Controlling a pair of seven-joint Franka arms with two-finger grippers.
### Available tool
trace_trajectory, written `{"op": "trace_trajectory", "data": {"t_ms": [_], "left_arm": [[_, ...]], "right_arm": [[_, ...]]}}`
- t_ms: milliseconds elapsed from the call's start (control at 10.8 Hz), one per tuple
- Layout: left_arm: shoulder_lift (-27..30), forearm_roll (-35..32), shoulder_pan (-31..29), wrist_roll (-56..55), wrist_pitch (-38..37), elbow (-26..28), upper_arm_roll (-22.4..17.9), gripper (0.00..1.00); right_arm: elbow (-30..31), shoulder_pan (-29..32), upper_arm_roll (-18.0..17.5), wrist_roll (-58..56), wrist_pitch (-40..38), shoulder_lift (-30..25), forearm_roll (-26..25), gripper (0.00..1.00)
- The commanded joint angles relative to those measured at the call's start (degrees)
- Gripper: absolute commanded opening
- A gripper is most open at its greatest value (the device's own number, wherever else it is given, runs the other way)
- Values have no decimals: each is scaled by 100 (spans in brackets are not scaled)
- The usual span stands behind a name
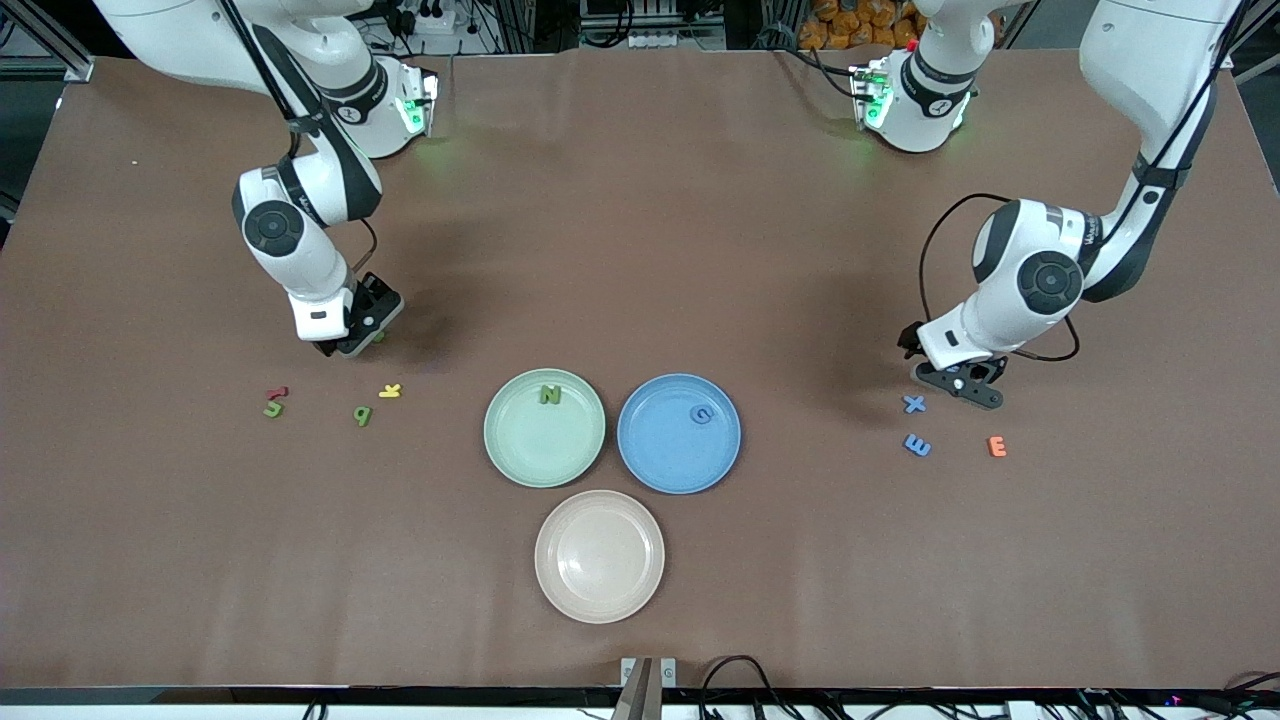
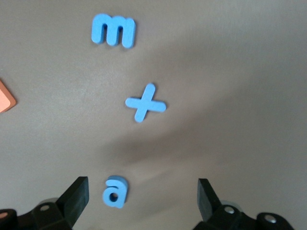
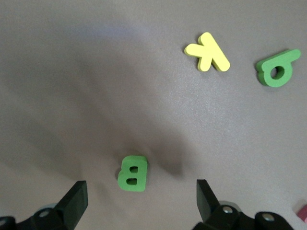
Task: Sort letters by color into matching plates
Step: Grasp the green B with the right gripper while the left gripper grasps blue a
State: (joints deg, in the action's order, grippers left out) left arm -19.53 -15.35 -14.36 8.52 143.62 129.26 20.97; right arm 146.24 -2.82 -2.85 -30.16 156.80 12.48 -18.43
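My left gripper (image 2: 141, 201) is spread wide over the blue a (image 2: 115, 191), low in the left wrist view. My right gripper (image 3: 141, 201) is spread over the green B (image 3: 132, 173). Both look light, soft foam; I would pinch their flat sides.

The medium blue round plate (image 1: 660, 455) sits at three o'clock of the pale mint green round plate (image 1: 520, 450). The beige-pink round plate (image 1: 600, 590) lies at six o'clock below their gap. A dark green toy letter N (image 1: 550, 394) lies in the mint plate at twelve o'clock, and a blue toy letter (image 1: 702, 414) in the blue plate at one o'clock.
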Motion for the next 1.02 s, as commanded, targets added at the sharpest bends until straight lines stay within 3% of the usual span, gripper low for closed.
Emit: {"op": "trace_trajectory", "data": {"t_ms": [0, 185, 463, 648, 926], "left_arm": [[81, -353, -277, 999, 105, 196, 56, 100], [-6, -1002, -584, 1055, 261, 205, 74, 100], [-314, -1084, -691, 1046, 816, 231, 74, 100], [-428, -1102, -709, 1055, 895, 223, 74, 100], [-446, -1102, -778, 1064, 904, 231, 74, 100]], "right_arm": [[80, 211, -76, -43, 316, 132, -214, 100], [80, 212, -76, -43, 430, 228, -267, 100], [63, 212, -76, -43, 545, 325, -276, 100], [63, 212, -85, -43, 545, 325, -406, 78], [63, 212, -76, -34, 536, 317, -451, 34]]}}
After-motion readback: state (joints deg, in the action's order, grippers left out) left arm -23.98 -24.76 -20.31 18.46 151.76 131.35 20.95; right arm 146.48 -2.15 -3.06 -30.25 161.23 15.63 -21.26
